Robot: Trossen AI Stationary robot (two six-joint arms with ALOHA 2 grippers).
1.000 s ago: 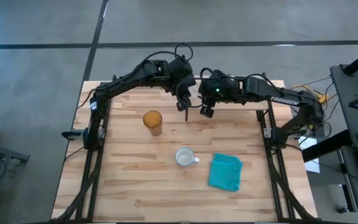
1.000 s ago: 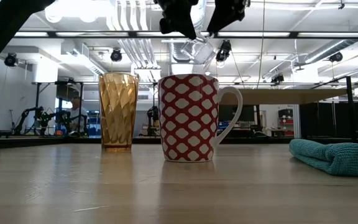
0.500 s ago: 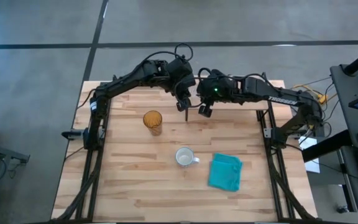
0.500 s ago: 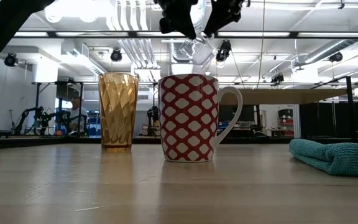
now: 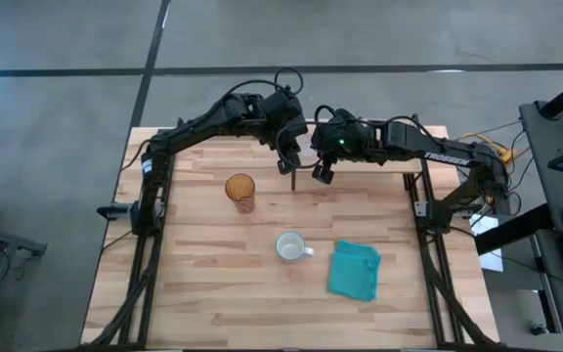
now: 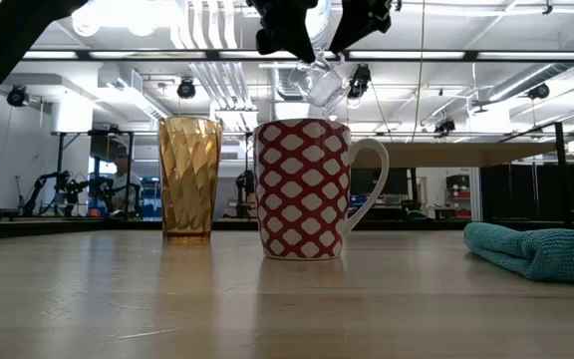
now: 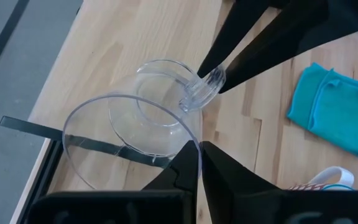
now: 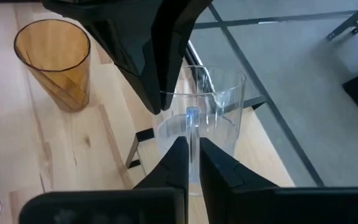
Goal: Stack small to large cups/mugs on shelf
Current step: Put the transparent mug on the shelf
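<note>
A small clear glass cup (image 6: 324,85) hangs high above the far middle of the table, with both grippers shut on it. My left gripper (image 5: 292,168) has its rim and my right gripper (image 5: 322,174) its handle. A tall amber tumbler (image 5: 240,191) stands on its base left of centre. A handled mug (image 5: 289,246), red-and-white patterned on the outside (image 6: 302,189), stands upright nearer the front. In the low view a light-wood shelf board (image 6: 486,155) shows at the right on a thin black post. My left gripper pinches the cup's wall at the rim (image 7: 188,144), one finger inside the cup and one outside. The cup hangs tilted and clear of the table. My right gripper pinches the cup's small clear handle (image 8: 192,121) between its two fingers. It comes from the table's right side, opposite the left gripper's fingers (image 8: 166,81).
A teal cloth (image 5: 355,271) lies folded on the table right of the mug. Bare wood lies along the table's near edge and left side. Black frame legs stand at both sides of the table.
My right gripper has shut on the clear cup's handle. The cup has stayed up in the air in the left gripper, hardly moving.
</note>
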